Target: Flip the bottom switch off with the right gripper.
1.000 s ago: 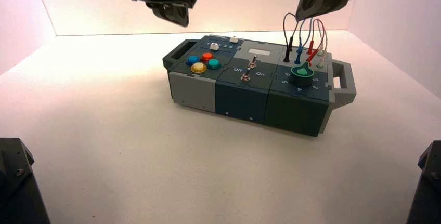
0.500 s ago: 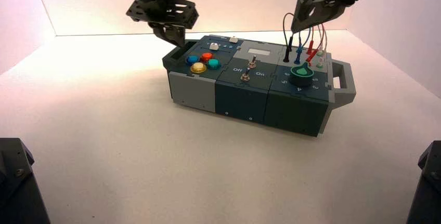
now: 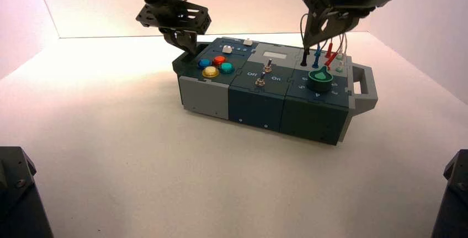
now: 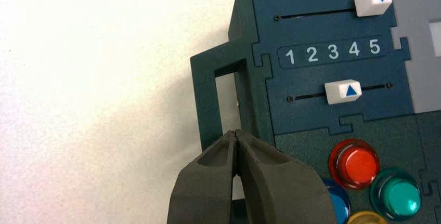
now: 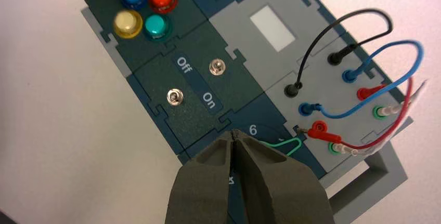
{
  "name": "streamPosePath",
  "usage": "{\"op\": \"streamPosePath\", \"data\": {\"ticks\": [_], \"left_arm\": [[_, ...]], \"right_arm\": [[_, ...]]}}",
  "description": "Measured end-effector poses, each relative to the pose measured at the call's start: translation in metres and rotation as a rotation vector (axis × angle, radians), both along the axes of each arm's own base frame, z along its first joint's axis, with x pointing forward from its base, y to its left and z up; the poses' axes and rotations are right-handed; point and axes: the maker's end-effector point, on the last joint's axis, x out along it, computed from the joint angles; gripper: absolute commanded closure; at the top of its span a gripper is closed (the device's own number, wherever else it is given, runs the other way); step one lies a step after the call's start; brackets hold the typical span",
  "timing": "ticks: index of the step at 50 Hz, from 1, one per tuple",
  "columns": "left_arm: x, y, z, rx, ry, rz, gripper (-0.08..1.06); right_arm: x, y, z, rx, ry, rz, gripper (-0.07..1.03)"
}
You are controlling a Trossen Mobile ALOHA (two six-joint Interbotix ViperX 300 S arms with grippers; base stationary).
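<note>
Over the right part of the box in the high view, the robot's black, perforated-frame right hand [image 3: 315,38] hangs above the wires and near the green-topped round knob [image 3: 319,79]. The bottom switch, a small silver metal toggle with a round nut base [image 3: 260,80], stands on the dark middle panel, nearer the camera than its silver twin [image 3: 267,66]. The black left hand [image 3: 193,51] is at the box's left handle [image 3: 187,60]. The dark and grey box [image 3: 256,117] rests on the pale counter [image 3: 138,177].

In the left wrist view, the left hand's tips meet, narrow and closed, over the handle, near the red round push button [image 4: 358,165]. The slider with a white cap [image 4: 342,91] beside the printed numbers points to 4.

In the right wrist view, the right hand's tips are together, holding nothing, over the knob's panel. The bottom switch lies well apart from them, beside the "Off" and "On" lettering [image 5: 197,82].
</note>
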Motion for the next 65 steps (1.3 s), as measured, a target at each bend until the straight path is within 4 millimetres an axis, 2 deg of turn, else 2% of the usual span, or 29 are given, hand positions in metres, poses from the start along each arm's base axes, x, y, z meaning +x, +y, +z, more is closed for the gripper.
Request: {"op": "streamPosePath", "data": {"ticks": [8,22,28,40,65], "left_arm": [[0.003,-0.001,-0.001,0.0,0.0,0.0,1.0],[0.004,-0.002,-0.003,0.001,0.001,0.0,1.0],[0.004,-0.002,-0.003,0.001,0.003,0.0,1.0],[0.005,-0.002,-0.003,0.0,0.001,0.0,1.0],[0.003,-0.002,-0.004,0.002,0.012,-0.001,1.0]], "right_arm": [[-0.004,0.006,-0.01,-0.019,0.034,0.023,0.99],[-0.009,0.037,-0.025,-0.048,0.077,0.113,0.99],[-0.01,0.045,-0.033,-0.061,0.1,0.132,0.98],[-0.009,0.049,-0.047,-0.085,0.135,0.135,0.98],[-0.004,0.053,-0.043,-0.068,0.097,0.141,0.98]]}}
